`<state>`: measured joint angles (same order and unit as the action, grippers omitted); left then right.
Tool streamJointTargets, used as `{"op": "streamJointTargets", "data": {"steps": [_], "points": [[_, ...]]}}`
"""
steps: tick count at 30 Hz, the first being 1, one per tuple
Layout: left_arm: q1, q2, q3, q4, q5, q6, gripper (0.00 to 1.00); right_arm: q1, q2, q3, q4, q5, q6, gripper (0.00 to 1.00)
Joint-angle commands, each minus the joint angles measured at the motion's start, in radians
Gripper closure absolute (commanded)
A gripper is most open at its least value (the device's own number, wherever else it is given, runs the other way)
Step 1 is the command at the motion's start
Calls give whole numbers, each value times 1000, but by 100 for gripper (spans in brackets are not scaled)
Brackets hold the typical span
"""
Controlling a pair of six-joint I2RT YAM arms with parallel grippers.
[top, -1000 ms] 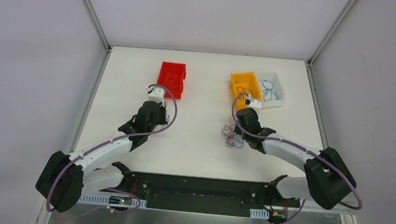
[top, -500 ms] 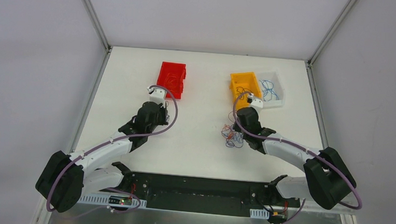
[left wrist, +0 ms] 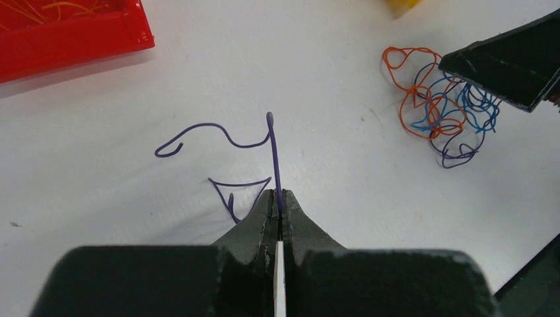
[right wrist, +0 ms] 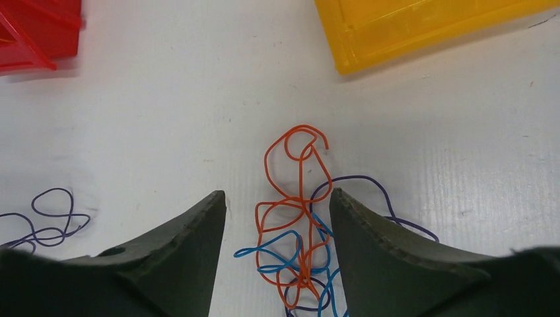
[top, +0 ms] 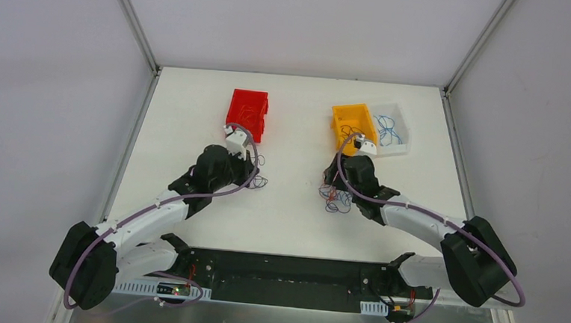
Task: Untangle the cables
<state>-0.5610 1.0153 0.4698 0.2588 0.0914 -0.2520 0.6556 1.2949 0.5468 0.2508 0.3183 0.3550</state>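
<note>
The left wrist view cuts the red bin (left wrist: 79,43) off at the upper left corner. Only its near wall and a few orange strands (left wrist: 46,10) inside it show. At lower centre the left gripper (left wrist: 280,198) has its fingers pressed together on a purple strand (left wrist: 274,158). The strand rises from the tips and curls leftward over the white table (left wrist: 165,86). The length pinched between the fingers is hidden. At the right edge one dark finger (left wrist: 508,59) of the right gripper (right wrist: 277,195) covers part of the knot (left wrist: 429,112) of orange, blue and dark wires.

In the right wrist view the fingers are spread wide, one on each side of the knot. The bottom edge cuts off the knot's lower part. Whether the fingers touch the wires cannot be told.

In the top view both sets of fingertips are hidden under the wrists. The red bin sits left of centre near the far edge. The yellow bin (top: 345,111) sits right of centre and holds dark wires (top: 353,132) that are hard to make out. A clear tray (top: 406,139) lies against its right side and holds blue wires (top: 384,128).
</note>
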Motion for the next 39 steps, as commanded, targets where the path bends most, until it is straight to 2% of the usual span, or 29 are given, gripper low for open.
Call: {"op": "streamJointTargets", "data": {"steps": [1, 3, 4, 6, 8, 12, 19, 24, 26, 27, 29, 31, 32, 35, 39], "points": [[8, 25, 136, -193, -9, -94, 93, -5, -57, -12, 47, -1, -4, 35], [9, 51, 157, -249, -12, -89, 71, -5, -71, -16, 44, -1, -2, 32], [9, 65, 158, -251, 13, -78, 55, -4, -79, -19, 41, -1, -1, 32], [5, 104, 169, -256, 21, -86, 6, -5, -96, -27, 41, 4, 4, 31], [-2, 158, 209, -317, 8, -87, 1, -5, -115, -37, 41, 13, 9, 31], [-28, 276, 326, -458, -119, -96, 1, -5, -186, -67, 35, 87, 28, 26], [-70, 496, 478, -615, -196, -116, 1, -12, -347, -142, 26, 195, 42, 26], [-74, 590, 513, -652, -196, -142, 14, -20, -408, -174, 24, 224, 50, 26], [-75, 611, 535, -676, -195, -147, 22, -23, -419, -177, 21, 233, 54, 27], [-76, 621, 545, -686, -188, -147, 31, -24, -424, -176, 16, 237, 57, 27], [-79, 638, 567, -705, -159, -152, 58, -25, -439, -178, 10, 256, 66, 27], [-91, 637, 587, -706, -129, -154, 93, -25, -479, -188, -5, 318, 85, 27], [-102, 630, 598, -705, -128, -157, 100, -25, -514, -205, 1, 349, 92, 27], [-131, 608, 686, -704, -109, -147, 100, -25, -631, -269, 20, 441, 124, 28], [-138, 648, 889, -697, -20, -124, 100, -26, -713, -309, 20, 514, 151, 29]]}}
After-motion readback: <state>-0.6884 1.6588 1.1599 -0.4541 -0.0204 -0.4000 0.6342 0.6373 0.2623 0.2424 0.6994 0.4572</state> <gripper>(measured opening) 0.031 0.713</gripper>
